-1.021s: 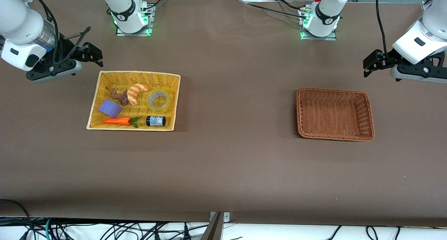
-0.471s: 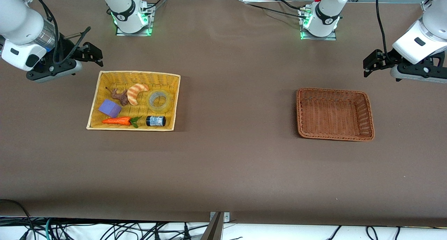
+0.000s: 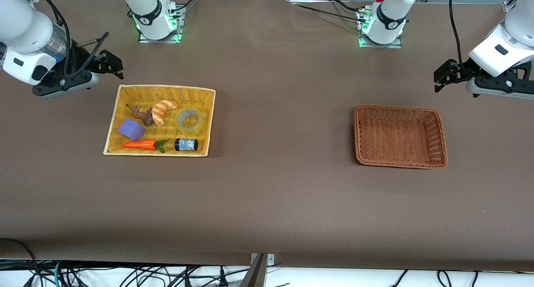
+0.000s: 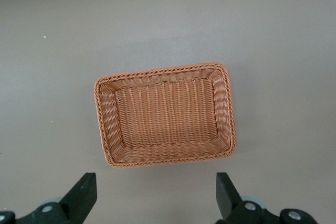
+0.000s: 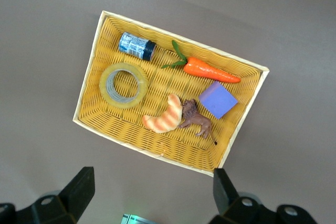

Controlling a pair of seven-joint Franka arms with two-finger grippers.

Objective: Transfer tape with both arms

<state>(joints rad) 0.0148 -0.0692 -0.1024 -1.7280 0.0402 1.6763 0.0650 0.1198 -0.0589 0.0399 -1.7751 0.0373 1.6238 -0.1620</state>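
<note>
the tape [image 3: 192, 120] lies flat in the yellow basket [image 3: 125, 96], hole facing up, at the end of that basket toward the middle of the table [image 3: 275, 187]. the croissant [image 3: 162, 110] lies just beside it, and the small dark jar [image 3: 186, 144] sits a little nearer the front camera. in my right wrist view the tape [image 5: 124, 85] sits clear of the jar [image 5: 136, 46] and of the croissant [image 5: 165, 116], touching neither as far as i can see.

my right tool [image 3: 104, 66] hangs over bare table just off the basket's corner, toward the right arm's end, its two fingers [image 5: 79, 190] spread wide and holding nothing. my left tool [image 3: 448, 75] hangs over the table near the brown basket [image 3: 434, 118], also spread wide and empty, and that arm waits. the brown basket [image 4: 105, 124] has nothing in it.

so the tape is well apart from my left tool and near my right one: i judge that the right arm must pick it up. from my right tool the tape lies across the yellow basket, past the toy animal [image 3: 144, 116] and the croissant. being a ring, it has no long axis; i would pinch it across one wall, one finger in the hole.
</note>
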